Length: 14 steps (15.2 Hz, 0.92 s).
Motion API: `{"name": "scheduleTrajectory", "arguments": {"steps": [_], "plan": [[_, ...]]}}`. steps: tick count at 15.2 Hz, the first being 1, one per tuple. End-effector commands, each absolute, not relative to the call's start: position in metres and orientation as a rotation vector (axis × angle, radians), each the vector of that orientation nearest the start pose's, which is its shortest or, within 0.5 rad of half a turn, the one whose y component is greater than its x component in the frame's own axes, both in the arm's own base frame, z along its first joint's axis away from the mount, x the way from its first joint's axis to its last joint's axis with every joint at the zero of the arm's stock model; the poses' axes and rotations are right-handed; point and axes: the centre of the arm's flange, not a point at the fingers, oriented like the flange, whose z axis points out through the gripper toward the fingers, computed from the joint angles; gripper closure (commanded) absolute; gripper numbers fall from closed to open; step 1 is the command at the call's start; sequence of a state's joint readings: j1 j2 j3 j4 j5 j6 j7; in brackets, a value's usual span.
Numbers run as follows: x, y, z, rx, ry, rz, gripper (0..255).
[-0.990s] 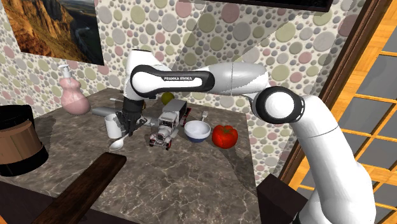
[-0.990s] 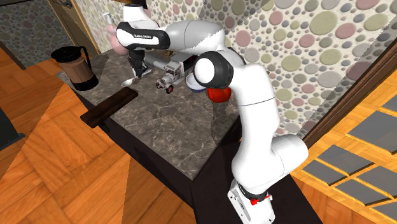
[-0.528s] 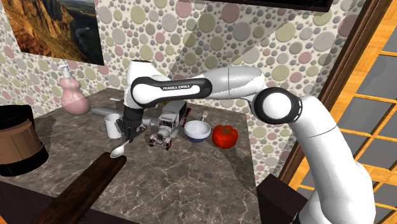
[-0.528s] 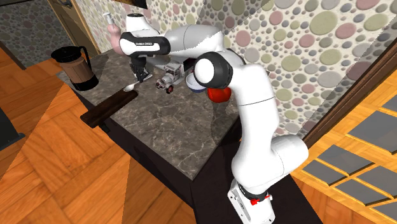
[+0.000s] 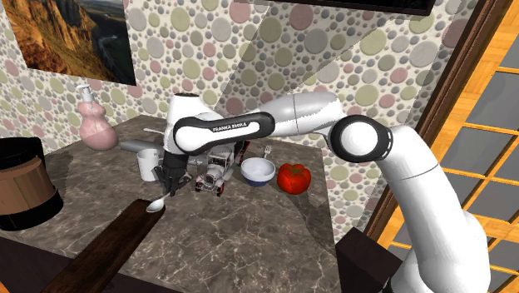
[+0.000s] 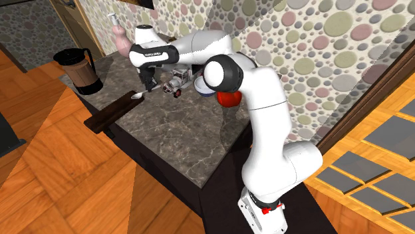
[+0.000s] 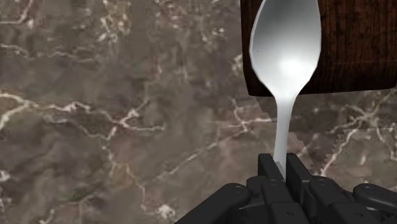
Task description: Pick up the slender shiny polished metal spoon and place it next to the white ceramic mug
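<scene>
A shiny metal spoon (image 7: 284,57) is held in my gripper (image 7: 280,167), whose black fingers are shut on its thin handle. Its bowl (image 5: 154,205) points sideways, just above the marble counter (image 5: 241,233) and over the end of a dark wooden board (image 7: 347,38). The white mug (image 5: 149,164) stands on the counter just behind my gripper (image 5: 170,181), toward the shoulder view's left. In the second exterior view the spoon (image 6: 138,96) sticks out from the gripper (image 6: 147,85) near the counter's front edge.
A toy vintage car (image 5: 218,169), a white bowl (image 5: 258,172) and a red bell pepper (image 5: 293,178) line up beside the mug. A pink vase (image 5: 96,125) stands at the back. A dark jug (image 5: 21,185) sits at the counter's near left. The wooden board (image 5: 108,250) juts past the front edge.
My gripper has carried the spoon away from the mug's front toward the counter's front edge and lower, so the bowl now hangs over the end of the wooden board.
</scene>
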<state>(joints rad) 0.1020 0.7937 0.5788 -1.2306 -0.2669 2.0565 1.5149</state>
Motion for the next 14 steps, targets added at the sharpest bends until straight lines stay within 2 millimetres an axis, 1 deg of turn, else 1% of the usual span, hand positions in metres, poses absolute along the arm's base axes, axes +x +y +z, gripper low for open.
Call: {"name": "scheduleTrajectory", "arguments": {"steps": [1, 9, 10, 14], "plan": [[0.6660, 0.3618, 0.3457, -2.650, 1.277, 0.093, 255], [0.6660, 0.3618, 0.3457, -2.650, 1.277, 0.093, 255], [0.6664, 0.3615, 0.3459, -2.651, 1.277, 0.093, 0], [0.6669, 0.3621, 0.3451, -2.651, 1.277, 0.093, 0]]}}
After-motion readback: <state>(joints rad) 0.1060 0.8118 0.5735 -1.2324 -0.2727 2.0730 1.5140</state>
